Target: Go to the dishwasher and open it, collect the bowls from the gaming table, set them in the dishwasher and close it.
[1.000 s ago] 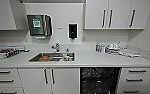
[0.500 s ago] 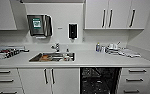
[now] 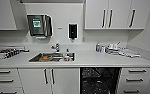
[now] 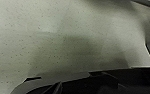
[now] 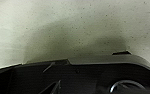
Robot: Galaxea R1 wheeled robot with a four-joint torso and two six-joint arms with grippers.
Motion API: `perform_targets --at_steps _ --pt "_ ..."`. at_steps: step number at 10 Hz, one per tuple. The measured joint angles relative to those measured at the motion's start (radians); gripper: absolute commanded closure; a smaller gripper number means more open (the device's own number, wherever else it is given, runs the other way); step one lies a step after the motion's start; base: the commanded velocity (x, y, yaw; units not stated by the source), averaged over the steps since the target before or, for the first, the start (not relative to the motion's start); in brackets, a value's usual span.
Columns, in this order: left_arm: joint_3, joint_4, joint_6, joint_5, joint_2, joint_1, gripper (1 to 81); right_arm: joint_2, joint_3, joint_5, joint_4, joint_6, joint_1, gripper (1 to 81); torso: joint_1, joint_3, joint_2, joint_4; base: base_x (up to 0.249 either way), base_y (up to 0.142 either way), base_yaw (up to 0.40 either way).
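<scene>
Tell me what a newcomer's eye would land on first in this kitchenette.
The dishwasher stands open under the counter, a dark bay with racks among white drawers, right of the sink. On the wall above the sink hangs a steel paper towel dispenser, with a small black dispenser to its right.

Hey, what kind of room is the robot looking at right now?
Most likely a small office kitchen or break-room kitchenette. A white counter holds a steel sink with a tap, an open dishwasher with dark racks sits under the counter, and white cupboards hang above.
</scene>
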Motion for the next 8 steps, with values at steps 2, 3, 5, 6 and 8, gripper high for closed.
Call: perform_targets --at_steps 2,3,5,6,8 --pt "0.000 0.000 -0.001 0.032 0.007 0.007 1.0 0.034 -0.049 0.010 -0.013 0.000 -0.003 1.0 -0.008 0.000 0.010 0.000 0.000 0.000 0.000" --pt "-0.007 0.000 -0.001 0.039 0.007 0.008 1.0 0.045 -0.065 0.008 -0.014 0.000 -0.006 1.0 -0.023 0.000 0.035 0.000 0.000 0.000 0.000" --pt "-0.006 0.000 -0.001 0.042 0.010 0.007 1.0 0.048 -0.070 0.002 -0.014 0.000 -0.009 1.0 -0.069 0.000 0.107 0.000 0.000 0.000 0.000" --pt "-0.006 0.000 -0.001 0.044 0.010 0.006 1.0 0.049 -0.072 0.003 -0.014 0.000 -0.008 1.0 -0.092 0.000 0.143 0.000 0.000 0.000 0.000" --pt "-0.006 0.000 -0.001 0.045 0.011 -0.003 1.0 0.057 -0.081 0.003 -0.014 0.000 -0.008 1.0 -0.138 0.000 0.215 0.000 0.000 0.000 0.000"
